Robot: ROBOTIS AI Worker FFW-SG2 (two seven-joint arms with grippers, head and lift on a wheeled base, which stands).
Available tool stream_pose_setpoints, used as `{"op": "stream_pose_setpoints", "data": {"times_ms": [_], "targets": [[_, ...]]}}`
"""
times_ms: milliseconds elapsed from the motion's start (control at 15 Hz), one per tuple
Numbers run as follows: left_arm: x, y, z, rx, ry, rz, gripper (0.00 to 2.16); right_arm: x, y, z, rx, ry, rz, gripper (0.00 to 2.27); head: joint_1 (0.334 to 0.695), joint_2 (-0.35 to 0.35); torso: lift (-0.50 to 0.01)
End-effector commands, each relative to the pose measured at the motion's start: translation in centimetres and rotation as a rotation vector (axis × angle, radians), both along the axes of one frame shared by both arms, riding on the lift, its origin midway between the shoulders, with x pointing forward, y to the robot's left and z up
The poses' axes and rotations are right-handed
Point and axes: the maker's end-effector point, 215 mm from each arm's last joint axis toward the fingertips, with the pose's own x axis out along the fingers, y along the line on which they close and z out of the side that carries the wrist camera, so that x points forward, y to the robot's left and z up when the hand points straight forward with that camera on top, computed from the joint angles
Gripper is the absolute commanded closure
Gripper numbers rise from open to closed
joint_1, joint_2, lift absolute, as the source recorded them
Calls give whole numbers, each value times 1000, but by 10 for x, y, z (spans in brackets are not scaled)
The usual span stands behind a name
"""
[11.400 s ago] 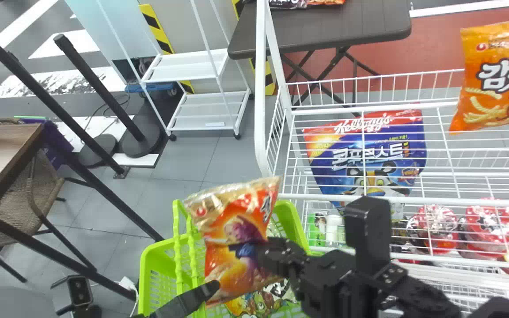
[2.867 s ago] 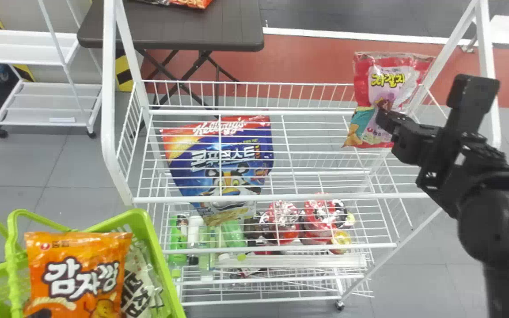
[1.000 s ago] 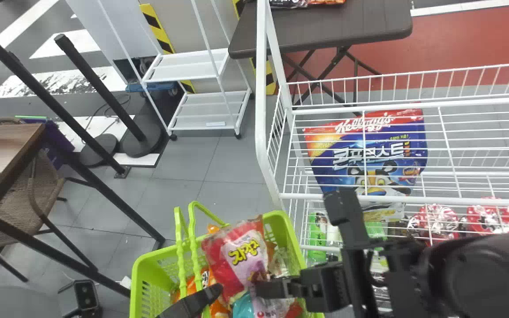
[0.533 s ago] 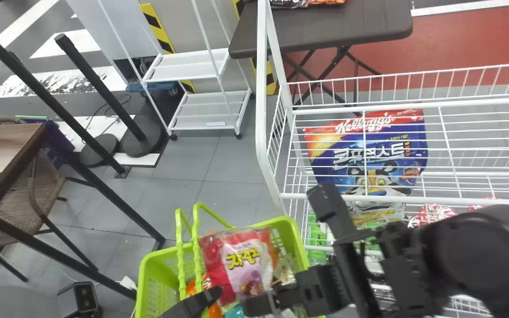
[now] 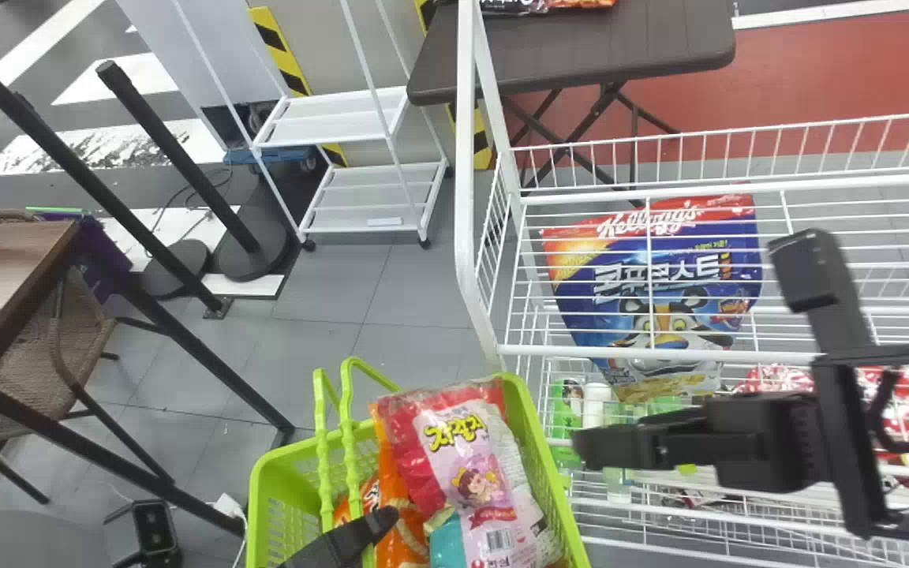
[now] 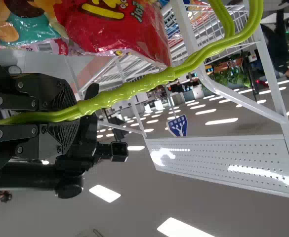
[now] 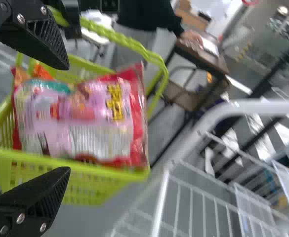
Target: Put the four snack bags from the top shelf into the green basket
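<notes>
Clamping the handle [image 5: 350,450], the left claw [image 6: 79,111] probably steadies the green basket [image 5: 259,493] against tipping, while beside the right claw [image 7: 67,118], its fingers spread apart, the pink snack bag [image 5: 470,465] lies inside atop other bags [image 5: 409,544], presumably stacked to fit.

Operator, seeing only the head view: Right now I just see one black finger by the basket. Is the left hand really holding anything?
Observer: Yes. In the left wrist view, the left hand is closed around the green handle.

Operator: And the right hand, is it gripping the pink and red snack bag?

Observer: No. In the right wrist view, the right hand has its two fingers spread wide, with nothing gripped between them.
</notes>
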Motion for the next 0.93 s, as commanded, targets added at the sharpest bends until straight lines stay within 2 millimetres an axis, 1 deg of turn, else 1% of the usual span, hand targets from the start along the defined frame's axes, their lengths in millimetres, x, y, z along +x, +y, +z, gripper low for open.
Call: {"op": "stream_pose_setpoints", "data": {"times_ms": [0,67,133,200,267,333,400,467,600,667,733,867], "targets": [[-1,-1,2,-11,-7,-2,2145,4,-38,-34,-136,-21,-88,43,695,350,0],[-1,-1,2,-12,-6,-2,2145,35,-56,-45,-209,-123,-201,43,695,350,0],[-1,-1,3,-12,-8,-1,2145,66,-74,-47,-285,-246,-295,43,695,350,0],[-1,-1,3,-14,-10,-1,2145,86,-90,-49,-350,-348,-364,43,695,350,0],[0,-1,4,-15,-11,-1,2145,105,-100,-42,-377,-459,-423,43,695,350,0],[0,-1,4,-15,-11,-1,2145,119,-108,-31,-376,-554,-470,43,695,350,0],[0,-1,4,-15,-11,-1,2145,127,-115,-21,-373,-624,-503,43,695,350,0],[-1,-1,4,-19,-9,-1,2145,135,-126,-12,-378,-690,-535,43,695,350,0],[-1,0,4,-21,-9,1,2145,141,-158,-13,-387,-724,-581,43,695,340,0],[-1,0,4,-20,-11,2,2145,141,-175,-13,-381,-747,-599,43,695,322,0],[-1,1,4,-19,-11,3,2145,139,-191,-9,-361,-765,-614,43,695,285,0],[-1,0,4,-21,-10,2,2145,130,-219,-11,-361,-773,-641,43,695,243,0]]}}
